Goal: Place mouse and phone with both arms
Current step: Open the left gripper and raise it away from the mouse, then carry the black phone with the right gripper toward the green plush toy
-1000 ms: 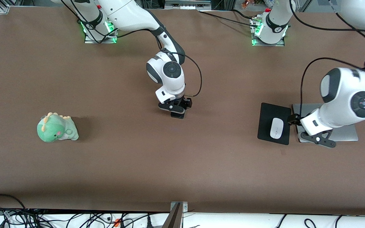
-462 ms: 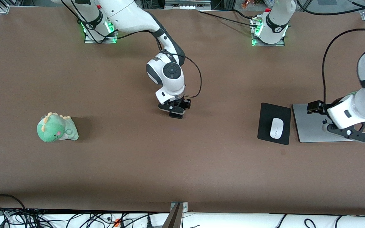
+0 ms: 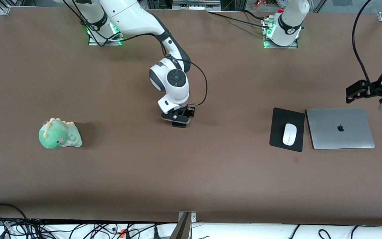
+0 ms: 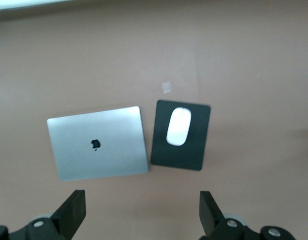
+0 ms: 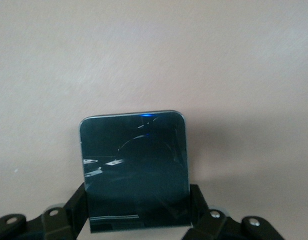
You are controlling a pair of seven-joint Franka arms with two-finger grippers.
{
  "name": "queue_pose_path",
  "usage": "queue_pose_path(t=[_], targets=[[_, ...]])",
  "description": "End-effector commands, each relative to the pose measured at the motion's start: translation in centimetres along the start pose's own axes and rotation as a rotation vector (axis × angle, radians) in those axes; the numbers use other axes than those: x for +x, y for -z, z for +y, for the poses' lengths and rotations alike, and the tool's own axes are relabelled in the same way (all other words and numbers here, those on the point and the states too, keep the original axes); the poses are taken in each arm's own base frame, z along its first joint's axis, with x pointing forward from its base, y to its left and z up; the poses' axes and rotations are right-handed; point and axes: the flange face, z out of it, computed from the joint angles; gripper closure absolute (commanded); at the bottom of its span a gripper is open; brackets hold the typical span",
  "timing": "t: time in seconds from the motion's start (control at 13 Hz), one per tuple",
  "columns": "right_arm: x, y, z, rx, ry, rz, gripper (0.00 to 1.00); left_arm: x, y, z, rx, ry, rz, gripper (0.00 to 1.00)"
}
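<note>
At the left of the front view sits a green plush dinosaur [image 3: 60, 133], no part of the job. Near the centre, the right gripper [image 3: 178, 121] is closed on the phone [image 5: 134, 170] by its two long edges, low over bare table [image 3: 191, 179]; the right wrist view shows the glossy slab pinched between both fingers [image 5: 76, 207]. I judge the phone stiff, fairly light and slick — its glass face shows reflections — so a grip across the narrow sides near the middle suits it, and it should be set down flat rather than dropped. In the front view the phone is mostly hidden under the gripper, only a dark edge showing. Toward the right of that view the mouse [image 3: 289, 134] lies on a black mouse pad [image 3: 279, 116], just beside a closed silver laptop [image 3: 353, 136]. The mouse looks light, hard and slippery; its curved sides are where I would pinch it. At the far right edge the left gripper [image 4: 141, 212] is cut off in the front view; its wrist view shows the fingers spread wide and empty, high above pad and laptop — only the fingertips are visible there.
</note>
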Motion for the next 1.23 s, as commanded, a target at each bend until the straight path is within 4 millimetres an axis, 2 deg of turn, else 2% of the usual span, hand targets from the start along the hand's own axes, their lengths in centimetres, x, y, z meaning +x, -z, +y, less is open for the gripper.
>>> queue_pose_path(t=[0.0,0.08,0.23,0.38,0.54,0.62,0.69,0.77,0.85,0.92,1.08,1.15], targets=[[3.2,3.8,3.5,-0.066,0.094,-0.011,0.58,-5.6,-1.1,-1.3,-0.041,0.059,0.083,0.0],[4.8,4.5,5.3,-0.084,0.128,-0.015,0.58,-6.3,-1.3,-0.5,-0.02,0.031,0.088,0.0],[7.7,4.7,9.4,-0.093,0.164,-0.028,0.58,-6.4,-1.0,0.3,0.041,-0.004,0.092,0.0],[10.7,4.0,15.2,-0.096,0.19,-0.059,0.58,-6.3,-1.1,0.0,0.046,0.0,0.081,0.0],[12.7,2.7,20.7,-0.062,0.245,-0.109,0.58,-5.8,-1.0,-0.3,0.046,0.001,0.034,0.0],[13.1,2.2,22.8,-0.036,0.262,-0.128,0.58,-5.7,-0.6,-0.2,0.047,-0.007,0.036,0.0],[13.2,1.7,23.7,-0.033,0.278,-0.137,0.58,-5.6,-0.7,-0.2,0.047,-0.033,0.032,0.0],[14.1,0.9,25.9,-0.036,0.254,-0.143,0.58,-5.5,-0.7,-0.4,0.046,-0.049,0.033,0.0],[14.8,-0.1,27.6,-0.038,0.235,-0.139,0.58,-5.4,-0.5,-0.5,0.042,-0.05,0.039,0.0],[14.8,-1.4,28.5,-0.039,0.264,-0.137,0.58,-5.0,-0.4,-0.6,0.044,-0.046,0.04,0.0],[15.9,-2.8,32.9,-0.032,0.291,-0.114,0.57,-4.4,0.2,-0.6,0.045,-0.039,0.043,0.0],[16.1,-3.4,33.6,-0.032,0.289,-0.106,0.56,-4.6,0.4,-0.7,0.046,-0.038,0.036,0.0]])
